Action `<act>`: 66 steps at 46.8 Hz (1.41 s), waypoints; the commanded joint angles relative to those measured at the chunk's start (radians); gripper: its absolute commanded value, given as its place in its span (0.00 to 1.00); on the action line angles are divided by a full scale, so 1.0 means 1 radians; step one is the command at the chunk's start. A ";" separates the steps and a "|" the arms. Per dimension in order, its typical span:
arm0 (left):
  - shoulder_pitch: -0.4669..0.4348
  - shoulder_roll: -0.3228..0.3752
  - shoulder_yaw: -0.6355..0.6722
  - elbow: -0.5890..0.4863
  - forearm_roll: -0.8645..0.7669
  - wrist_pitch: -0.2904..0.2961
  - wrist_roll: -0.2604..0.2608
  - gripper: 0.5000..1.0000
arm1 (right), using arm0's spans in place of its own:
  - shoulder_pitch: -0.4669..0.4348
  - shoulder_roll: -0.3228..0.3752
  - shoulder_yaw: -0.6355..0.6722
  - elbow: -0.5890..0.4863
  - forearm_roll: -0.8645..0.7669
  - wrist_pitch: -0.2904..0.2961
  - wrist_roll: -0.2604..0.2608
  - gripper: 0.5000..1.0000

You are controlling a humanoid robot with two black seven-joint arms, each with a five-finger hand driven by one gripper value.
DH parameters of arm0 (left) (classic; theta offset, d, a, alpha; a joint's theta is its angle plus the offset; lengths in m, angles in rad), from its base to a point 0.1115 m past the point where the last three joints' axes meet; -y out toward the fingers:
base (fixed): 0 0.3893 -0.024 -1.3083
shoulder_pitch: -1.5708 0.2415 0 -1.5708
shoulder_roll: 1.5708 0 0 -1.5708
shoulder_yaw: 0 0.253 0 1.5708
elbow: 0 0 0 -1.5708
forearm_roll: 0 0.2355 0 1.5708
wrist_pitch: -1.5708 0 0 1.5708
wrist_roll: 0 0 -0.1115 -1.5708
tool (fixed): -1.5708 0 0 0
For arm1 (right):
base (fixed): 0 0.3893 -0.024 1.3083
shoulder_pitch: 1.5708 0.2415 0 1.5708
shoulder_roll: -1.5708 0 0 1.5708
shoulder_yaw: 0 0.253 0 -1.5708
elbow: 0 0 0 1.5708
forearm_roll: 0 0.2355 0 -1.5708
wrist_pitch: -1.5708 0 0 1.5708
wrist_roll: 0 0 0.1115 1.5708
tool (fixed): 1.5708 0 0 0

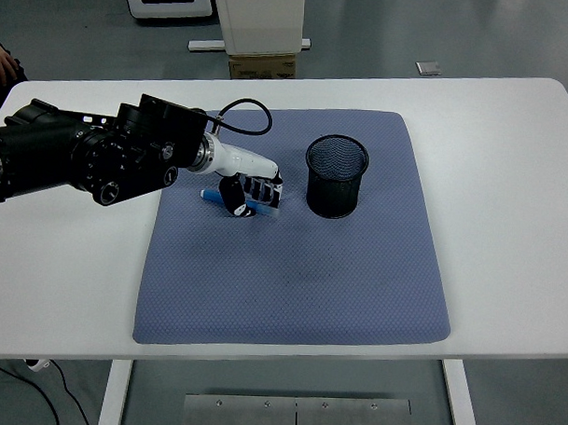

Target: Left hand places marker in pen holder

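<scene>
Now the left hand (250, 188), white w/ black-tipped fingers, sits low on the blue-grey textured mat (291, 287), fingers curled down over the blue marker (230, 200). Marker lies flat on the mat, its left end poking out past the thumb; fingers look closed round it, tho it's not lifted. Black wire-mesh pen holder (337, 175) stands upright just right of the hand, not touching. Black left arm (81, 154) comes in over the white table (510, 164) from the left edge.
</scene>
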 commanded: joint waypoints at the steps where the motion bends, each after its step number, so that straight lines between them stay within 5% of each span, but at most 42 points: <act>1: 0.000 -0.001 0.000 0.000 0.000 0.000 0.000 0.09 | 0.000 0.000 0.000 0.000 0.000 0.000 0.000 1.00; 11: -0.002 -0.001 0.009 0.000 0.000 0.000 0.000 0.00 | 0.000 0.000 0.000 0.000 0.000 0.000 0.000 1.00; 48: -0.025 0.008 0.008 0.002 -0.008 0.001 -0.005 0.00 | 0.000 0.000 0.000 0.000 0.000 0.000 0.000 1.00; 66: -0.025 0.011 0.035 0.005 -0.001 0.000 -0.006 0.16 | 0.000 0.000 0.000 0.000 0.000 0.000 0.000 1.00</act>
